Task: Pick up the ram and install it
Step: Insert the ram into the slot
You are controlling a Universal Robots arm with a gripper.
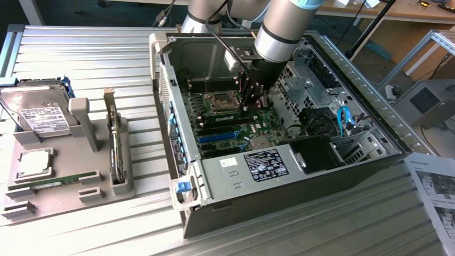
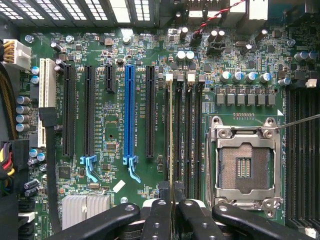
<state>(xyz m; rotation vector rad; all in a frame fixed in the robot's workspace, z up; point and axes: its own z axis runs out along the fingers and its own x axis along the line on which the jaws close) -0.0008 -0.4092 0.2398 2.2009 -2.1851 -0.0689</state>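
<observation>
My gripper (image 2: pixel 172 194) clamped the ram (image 2: pixel 171 130) edge-on over the memory slots (image 2: pixel 188 130); seating it, I judged, demanded squareness and even downward pressure

Looks like a robotics lab or test cell. Ribbed aluminium table (image 1: pixel 85 48), industrial robot arm (image 1: pixel 284 32) over an open PC case (image 1: pixel 235 181), grey parts fixture (image 1: pixel 64 197) holding a hard drive (image 1: pixel 39 114). Wooden desk (image 1: pixel 419 10) and aluminium profile frame (image 1: pixel 417 50) behind, printed sheet (image 1: pixel 433 186) at the table edge.
</observation>
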